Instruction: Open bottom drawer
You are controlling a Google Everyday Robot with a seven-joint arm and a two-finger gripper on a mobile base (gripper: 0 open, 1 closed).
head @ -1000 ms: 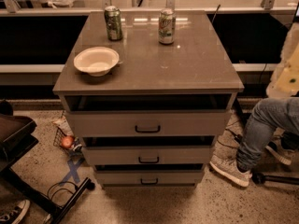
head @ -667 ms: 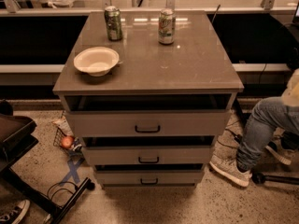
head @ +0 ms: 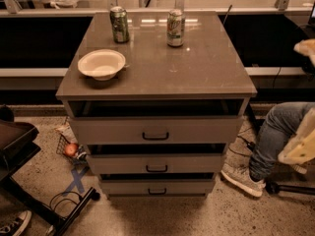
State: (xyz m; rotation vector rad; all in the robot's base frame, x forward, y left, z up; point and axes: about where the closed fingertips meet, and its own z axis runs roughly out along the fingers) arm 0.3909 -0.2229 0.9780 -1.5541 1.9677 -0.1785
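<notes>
The grey-taupe cabinet (head: 157, 77) stands in the middle with three drawer fronts. The bottom drawer (head: 128, 187) is the lowest and narrowest front. It has a small black bar handle (head: 157, 191) and a dark gap above it. No inner tray shows. My gripper (head: 299, 147) is a pale blurred shape at the right edge. It is higher than the middle drawer and well to the right of the cabinet. It touches no handle.
A white bowl (head: 101, 64) and two cans (head: 119, 24) (head: 175, 27) stand on the cabinet top. A seated person's jeans leg and shoe (head: 242, 179) are right of the cabinet. A black stand (head: 29, 181), cables and a small wire basket (head: 70, 149) are on the left floor.
The pale shape at the right edge has moved down, but is still higher than the middle drawer. The drawers have not moved.
</notes>
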